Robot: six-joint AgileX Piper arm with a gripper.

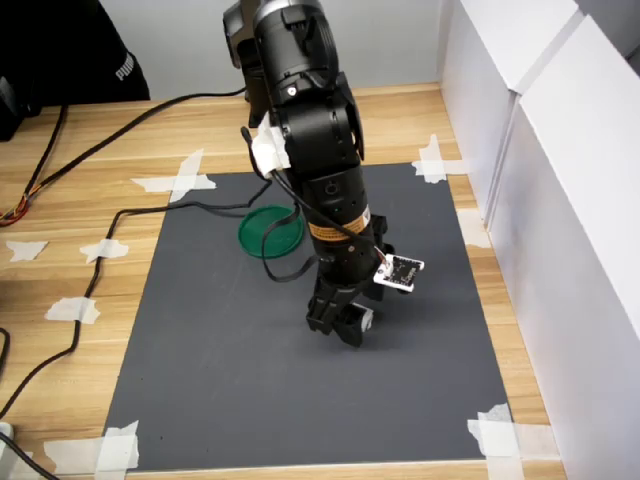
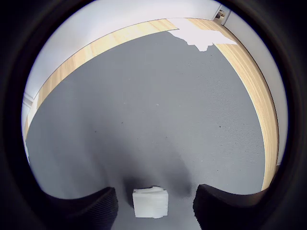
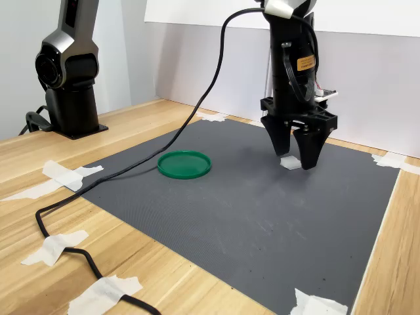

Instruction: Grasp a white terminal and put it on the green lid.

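between the two dark fingers point(image 2: 91, 206) in the wrist view sits the white terminal point(image 2: 150, 202), a small pale block resting on the mat with clear gaps on both sides. the gripper point(image 3: 298, 152) stands apart, nothing clamped, pointing straight down so the fingers can straddle the piece and close on its flanks; i judge this the last moment before the squeeze. in the second exterior view the terminal peeks out just behind the fingertips, low on the dark grey mat point(image 3: 249, 216).

further out, the green lid point(image 3: 184, 163) lies flat and bare on the mat, well apart from the gripper, toward the second exterior view's left; in the first exterior view it is partly hidden behind the arm point(image 1: 315, 130) and a black cable point(image 3: 197, 111) loops across it. that cable could brush the lid during the carry, a risk worth watching.

tape scraps point(image 1: 180, 178) pin the mat's corners to the wooden table point(image 1: 80, 190), keeping it from sliding.
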